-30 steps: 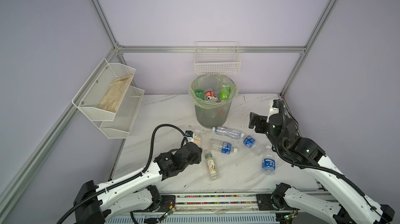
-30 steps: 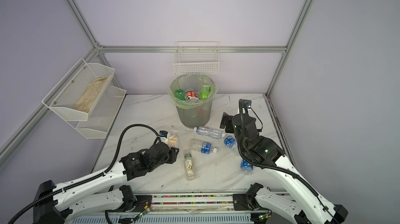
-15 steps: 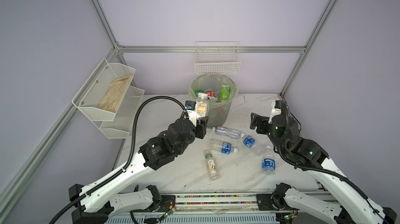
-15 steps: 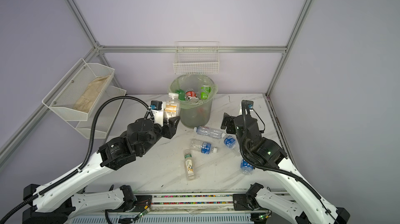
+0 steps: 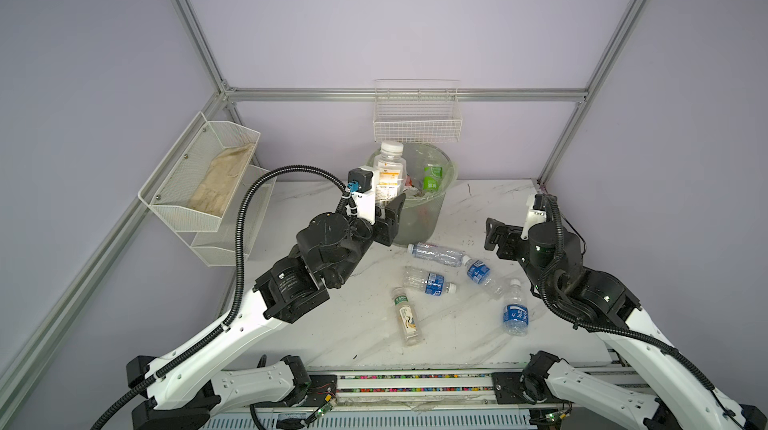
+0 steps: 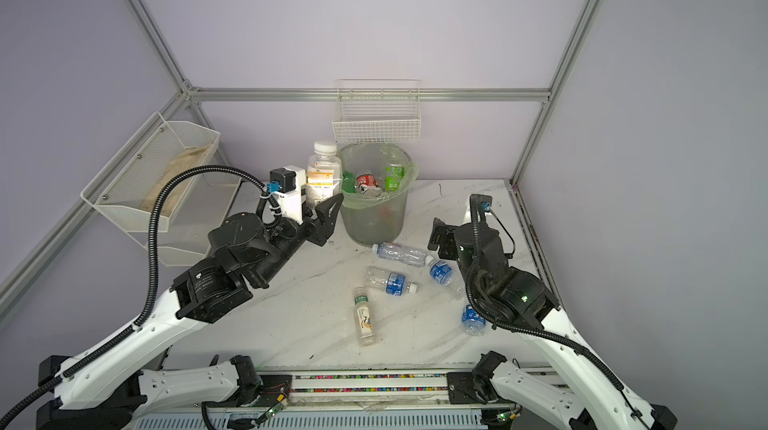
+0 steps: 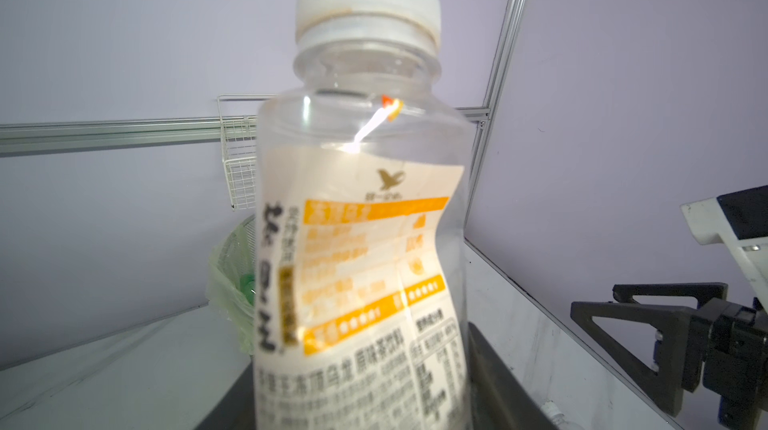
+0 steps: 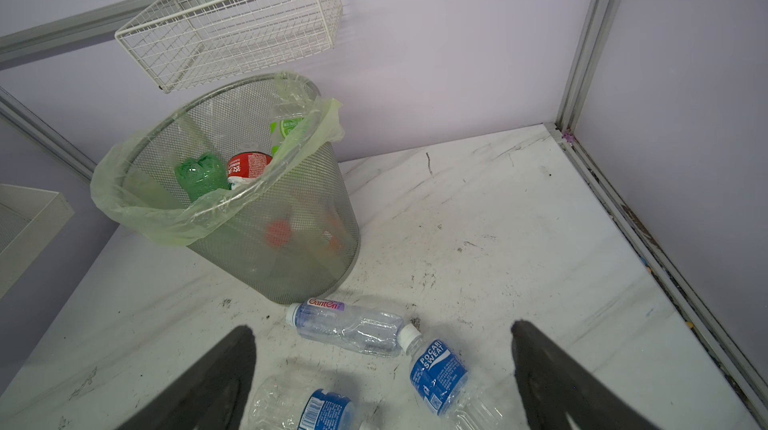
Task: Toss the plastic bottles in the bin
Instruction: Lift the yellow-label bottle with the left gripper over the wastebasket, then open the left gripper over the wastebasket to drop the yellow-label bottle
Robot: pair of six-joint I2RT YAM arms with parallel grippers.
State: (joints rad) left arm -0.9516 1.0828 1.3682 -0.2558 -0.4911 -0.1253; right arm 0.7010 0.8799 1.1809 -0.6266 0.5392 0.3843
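We show the left gripper (image 5: 384, 201) clamped on the lower body of an orange-labelled bottle (image 5: 389, 174). The bottle is held upright, cap up, at rim height just beside the bin (image 5: 419, 222). It is not yet over the opening. In the left wrist view its thin clear wall is buckled and its label creased above the grip. We therefore judge it empty, very light, soft-walled and smooth. A hold low on the labelled body suits it, and a gentle squeeze should suffice. The right gripper (image 5: 494, 236) hangs spread wide and empty above the table (image 5: 332, 324). Near it are five more bottles on the table, among them a clear bottle (image 8: 349, 330) and a blue-labelled bottle (image 8: 438, 374). Others lie inside the bin.
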